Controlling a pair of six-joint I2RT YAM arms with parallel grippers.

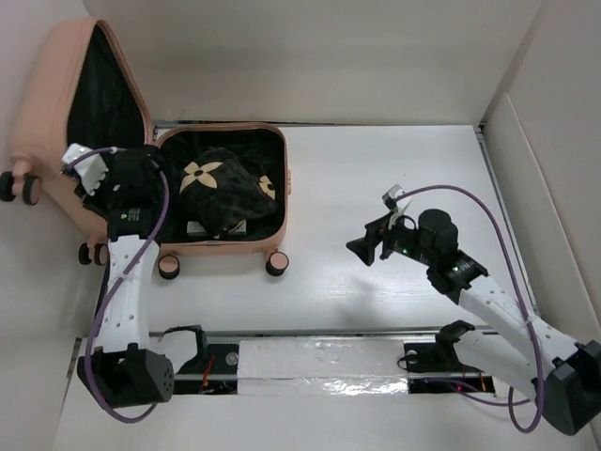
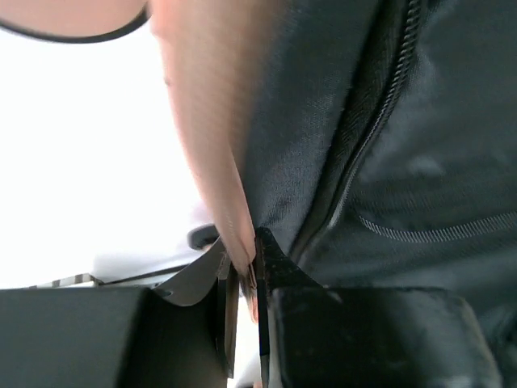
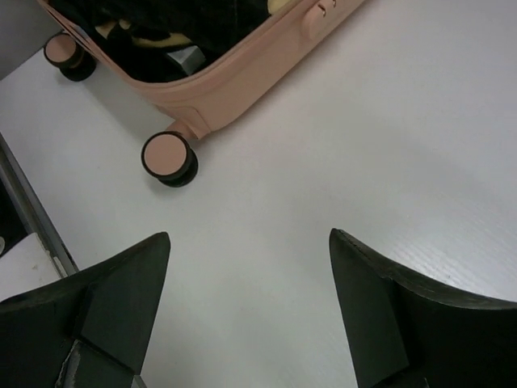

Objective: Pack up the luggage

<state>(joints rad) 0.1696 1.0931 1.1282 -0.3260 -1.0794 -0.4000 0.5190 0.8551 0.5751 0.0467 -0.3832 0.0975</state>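
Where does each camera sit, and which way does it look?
Top external: fixed above and behind the arms, looking down at the table and open luggage; both arms show, bases at bottom.
Left wrist: on the left arm, close against the luggage's lid; left claw shut on its pink edge.
Right wrist: on the right arm, angled down at the table; right claw open.
Shared: top and right wrist both show two luggage wheels.

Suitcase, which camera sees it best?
The top view: the whole suitcase shows, open, lid up, clothes inside. The left wrist view sees only a blurry pink edge and black lining; the right wrist view only one corner with two wheels.
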